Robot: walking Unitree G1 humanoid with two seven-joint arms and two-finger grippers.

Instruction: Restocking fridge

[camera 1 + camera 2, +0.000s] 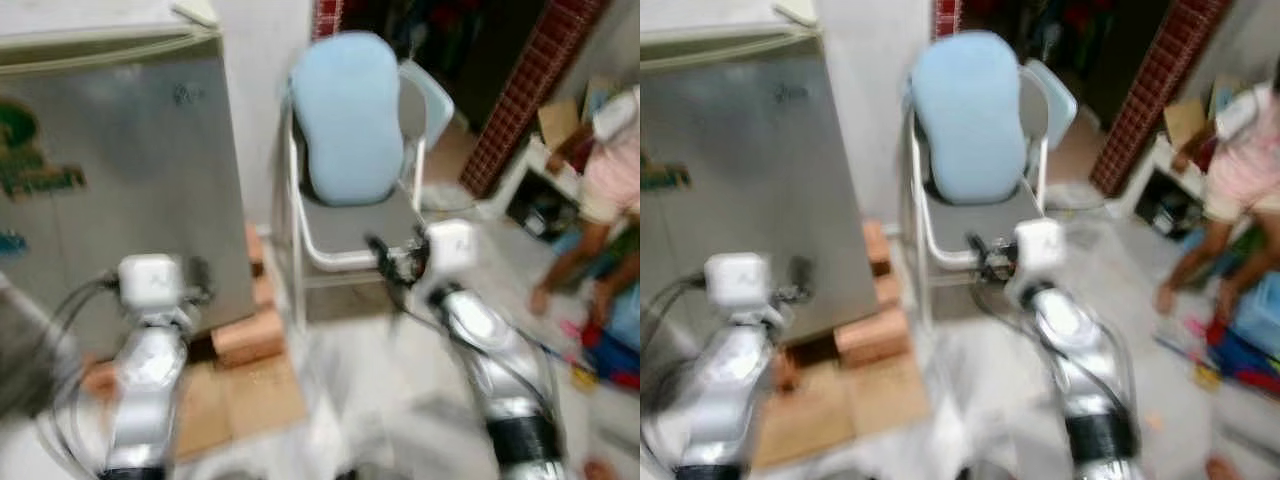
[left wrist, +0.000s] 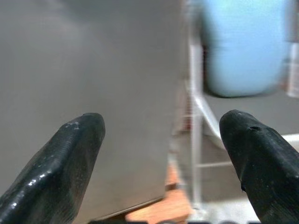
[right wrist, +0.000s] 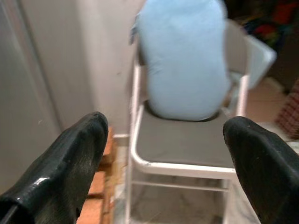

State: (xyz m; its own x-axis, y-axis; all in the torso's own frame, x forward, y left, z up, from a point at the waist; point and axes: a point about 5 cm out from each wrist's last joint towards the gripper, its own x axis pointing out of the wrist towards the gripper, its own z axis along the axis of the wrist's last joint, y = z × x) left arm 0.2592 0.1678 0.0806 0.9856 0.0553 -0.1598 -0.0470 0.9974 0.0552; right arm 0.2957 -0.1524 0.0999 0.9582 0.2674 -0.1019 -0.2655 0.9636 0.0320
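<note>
Left wrist view: fridge [image 2: 93,70] just ahead of open left gripper [image 2: 161,135].

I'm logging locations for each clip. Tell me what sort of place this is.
Probably a lived-in room of a home: a small grey fridge raised on bricks, a folding chair with a light blue cushion, and a person among clutter on the floor.

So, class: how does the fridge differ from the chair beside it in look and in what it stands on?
The fridge is a grey, boxy, closed cabinet; the chair is an open white tube frame with a pale blue cushion. The fridge rests on bricks; the chair stands on the floor. Both stand against the wall.
</note>
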